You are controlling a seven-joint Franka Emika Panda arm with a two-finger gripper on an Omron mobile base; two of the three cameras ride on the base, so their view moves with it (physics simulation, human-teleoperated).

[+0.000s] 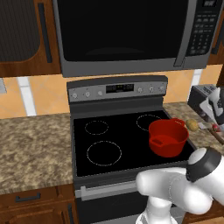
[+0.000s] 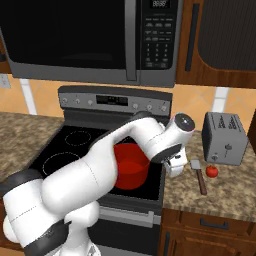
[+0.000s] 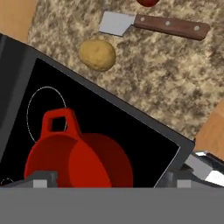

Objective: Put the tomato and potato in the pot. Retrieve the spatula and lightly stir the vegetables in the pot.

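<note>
Base cams flank the arm, facing the stove point(image 1: 113, 131); both share the pot point(image 1: 167, 138). Hand cam looks down, close.

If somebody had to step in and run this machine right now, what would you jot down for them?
Gripper: open, holding nothing, hovering above the stove's right edge.
Round bright red pot: on the stove's front right burner; nothing shows inside in the hand view.
Small tan-yellow oval potato: on the speckled counter right of the stove.
Small red tomato: on the counter in front of the silver toaster.
Spatula with grey blade and brown wooden handle: lying flat between potato and tomato.
Done: nothing yet.
Left: both vegetables into pot, fetch spatula, stir lightly.
</note>
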